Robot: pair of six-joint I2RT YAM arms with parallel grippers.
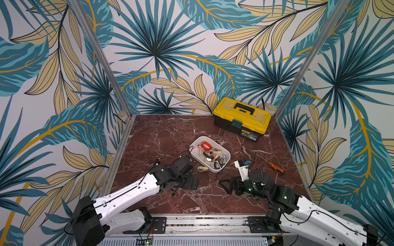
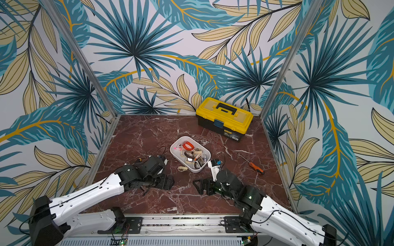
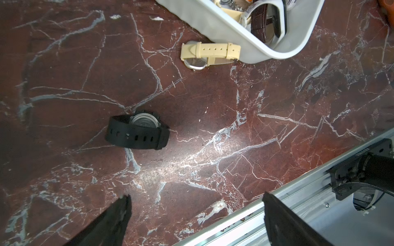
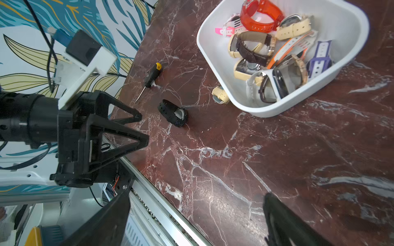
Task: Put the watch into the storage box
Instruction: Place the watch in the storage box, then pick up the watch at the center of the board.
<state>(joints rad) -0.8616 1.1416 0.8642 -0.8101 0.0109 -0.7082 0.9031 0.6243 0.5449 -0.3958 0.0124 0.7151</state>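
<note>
At the left of the tabletop (image 1: 162, 136), the left end effector (image 4: 145, 127) hangs low and level, jaws spread wide and holding nothing. Its wrist camera looks at the black watch (image 3: 137, 132), probably the next pick. That watch lies on the bare marble with its strap buckled into a loop, so it rests on edge with the case back showing. The closed loop gives the fingers something to close across.

Further along, a cream watch (image 3: 210, 53) lies just outside the storage box (image 1: 229, 156), close against the outer wall; I cannot tell whether they touch. So two watches are not yet stored.

The storage box sits mid-table, within reach of both arms. It is lidless and already heaped with watches, so a watch can simply be released from above.

Right of it, the right end effector (image 1: 223, 187) points inward toward the left one, fingers (image 4: 277, 215) well apart and empty.

An orange screwdriver (image 1: 275, 167) and the yellow toolbox (image 1: 242, 119) lie further right, clear of the work.
</note>
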